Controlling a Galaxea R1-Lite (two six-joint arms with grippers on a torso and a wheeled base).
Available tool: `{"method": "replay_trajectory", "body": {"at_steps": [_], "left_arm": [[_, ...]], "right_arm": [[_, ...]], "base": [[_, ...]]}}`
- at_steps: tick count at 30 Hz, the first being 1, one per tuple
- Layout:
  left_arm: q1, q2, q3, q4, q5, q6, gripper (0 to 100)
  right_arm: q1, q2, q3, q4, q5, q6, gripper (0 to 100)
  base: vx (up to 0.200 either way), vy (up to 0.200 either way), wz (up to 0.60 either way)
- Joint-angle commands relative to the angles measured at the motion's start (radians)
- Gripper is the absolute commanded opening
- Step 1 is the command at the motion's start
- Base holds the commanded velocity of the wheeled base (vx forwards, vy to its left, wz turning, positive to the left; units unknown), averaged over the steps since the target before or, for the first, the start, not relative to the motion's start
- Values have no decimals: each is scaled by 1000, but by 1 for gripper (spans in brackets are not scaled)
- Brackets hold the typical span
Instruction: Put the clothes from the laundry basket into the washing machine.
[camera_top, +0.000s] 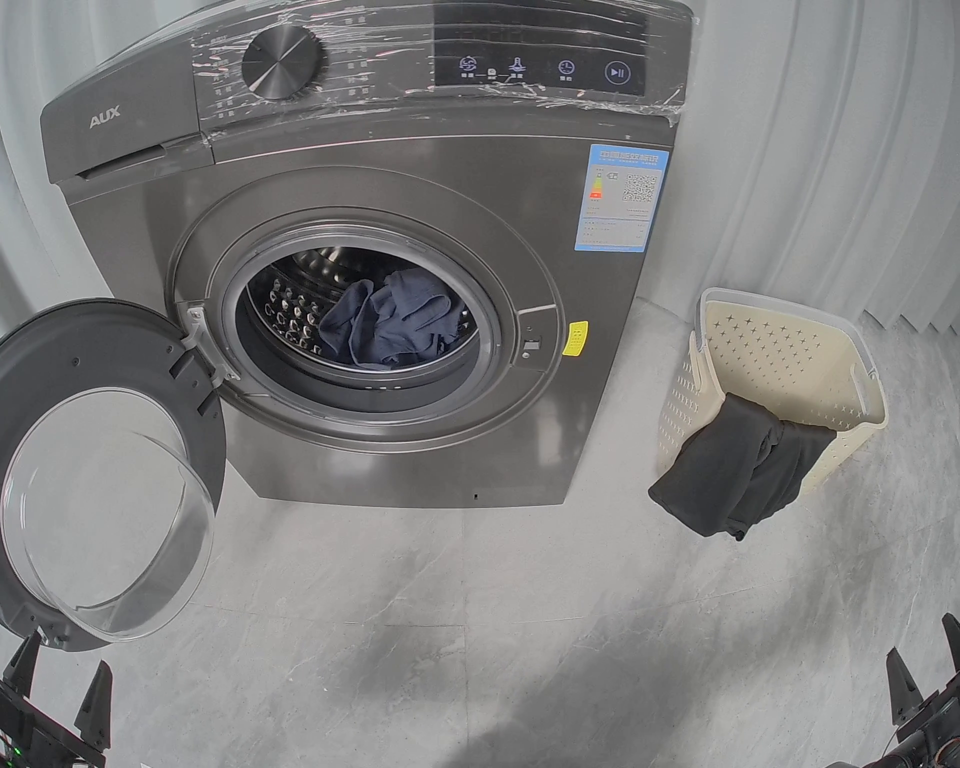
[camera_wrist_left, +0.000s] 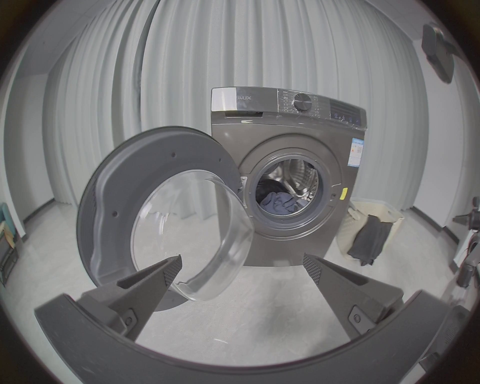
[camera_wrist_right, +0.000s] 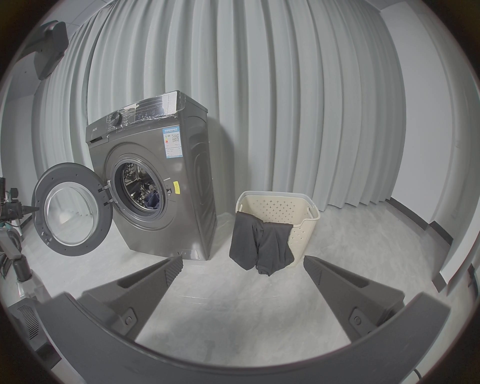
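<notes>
Clothes in two places: some in the drum, one at the basket.

From the left: left gripper (camera_wrist_left: 240, 260) well above the floor, spread wide, holding nothing, right in front of the open door (camera_top: 95, 400). Could bump the door's clear glass if lifted straight up.

Next, washing machine (camera_top: 400, 170), mouth open, blue clothes (camera_top: 395, 320) piled close to the front lip of the drum. Might spill back out if shoved by the next load.

Further right, cream laundry basket (camera_top: 790, 350) on the floor just beside the machine, with a dark grey garment (camera_top: 735, 470) hung over its front edge and dangling down the outside. Could slide off onto the floor with a light tug, or drag along the floor on the way over. Maybe more clothes deeper inside; hard to tell from here. Looks like a light basket too, so may tip or scoot if pulled by the cloth alone.

Far right, right gripper (camera_wrist_right: 241, 260) also up off the floor, spread wide, nothing in it, well apart from the basket.
</notes>
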Motion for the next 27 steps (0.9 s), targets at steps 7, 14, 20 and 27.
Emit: {"method": "replay_trajectory", "body": {"at_steps": [7,14,20,27], "left_arm": [[38,-7,18,2,-16,-78,100],[38,-7,18,2,-32,-107,100],[38,-7,18,5,-25,-12,100],[40,-7,18,11,-7,63,100]], "right_arm": [[-1,-16,18,0,0,-3,100],[-1,-16,18,0,0,-3,100],[-1,-16,18,0,0,-3,100],[-1,-16,18,0,0,-3,100]], "base": [[0,-57,0],[0,-86,0],[0,-200,0],[0,-200,0]]}}
